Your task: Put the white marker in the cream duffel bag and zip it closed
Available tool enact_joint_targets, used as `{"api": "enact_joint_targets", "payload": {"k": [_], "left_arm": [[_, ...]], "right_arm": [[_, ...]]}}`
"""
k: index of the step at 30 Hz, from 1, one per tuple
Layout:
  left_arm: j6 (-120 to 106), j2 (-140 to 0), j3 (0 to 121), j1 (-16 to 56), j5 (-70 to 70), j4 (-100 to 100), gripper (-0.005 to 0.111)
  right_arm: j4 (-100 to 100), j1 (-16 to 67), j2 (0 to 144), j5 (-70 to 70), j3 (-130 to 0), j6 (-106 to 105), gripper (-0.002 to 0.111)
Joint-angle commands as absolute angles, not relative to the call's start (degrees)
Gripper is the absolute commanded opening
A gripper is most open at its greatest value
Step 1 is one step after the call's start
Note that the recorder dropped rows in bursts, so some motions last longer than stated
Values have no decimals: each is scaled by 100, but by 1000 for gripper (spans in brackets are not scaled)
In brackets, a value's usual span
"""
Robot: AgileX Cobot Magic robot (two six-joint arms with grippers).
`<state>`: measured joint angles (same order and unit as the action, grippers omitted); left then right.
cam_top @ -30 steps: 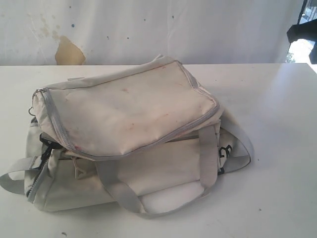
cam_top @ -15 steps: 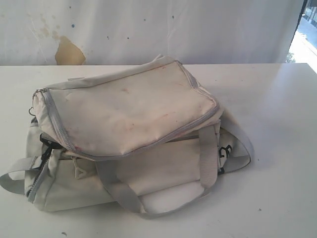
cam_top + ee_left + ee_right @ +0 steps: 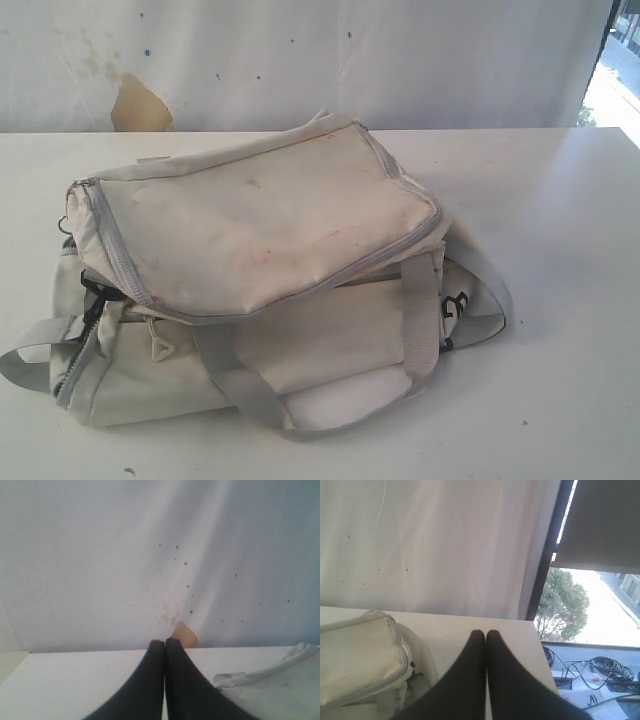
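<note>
Looking from the outside camera, saw the cream duffel bag (image 3: 270, 250) lying on the white table (image 3: 560, 300), near the middle and a bit to the left. Found it in the same spot and the same shape as a moment before. Noticed one change: a dark shape by the window at the top right corner a second ago, gone now. Saw a grey zip (image 3: 115, 250) running round the top flap, pulled shut as far as could be told. Spotted a small dark gap (image 3: 88, 300) at the bag's left end, too small to see into. Could not see inside the bag at all. Could not find the white marker in any view, so could not tell where it was.

Switching to the left wrist camera, saw the left gripper (image 3: 165, 642) with both black fingers pressed tight together, pinching nothing, above the table. Caught only a corner of the bag (image 3: 280, 690), cut off by the picture's edge and not touching the fingers.

Moving to the right wrist camera, saw the right gripper (image 3: 481, 632) squeezed together too, holding nothing. Saw part of the bag (image 3: 355, 660) lying apart from it, its zip side closed. Made out tangled cables (image 3: 600, 667) past the table's edge, hard to see well.
</note>
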<state>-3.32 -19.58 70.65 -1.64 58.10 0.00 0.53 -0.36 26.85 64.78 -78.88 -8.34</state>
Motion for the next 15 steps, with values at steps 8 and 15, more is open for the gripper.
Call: {"api": "enact_joint_targets", "payload": {"k": [8, 15], "left_arm": [[-402, 0, 6444, 80, 5847, 228, 0], [-271, 0, 6568, 77, 5906, 249, 0]], "right_arm": [[-534, -36, 0, 6689, -6037, -897, 0], [-616, -36, 0, 6689, -5969, -852, 0]]}}
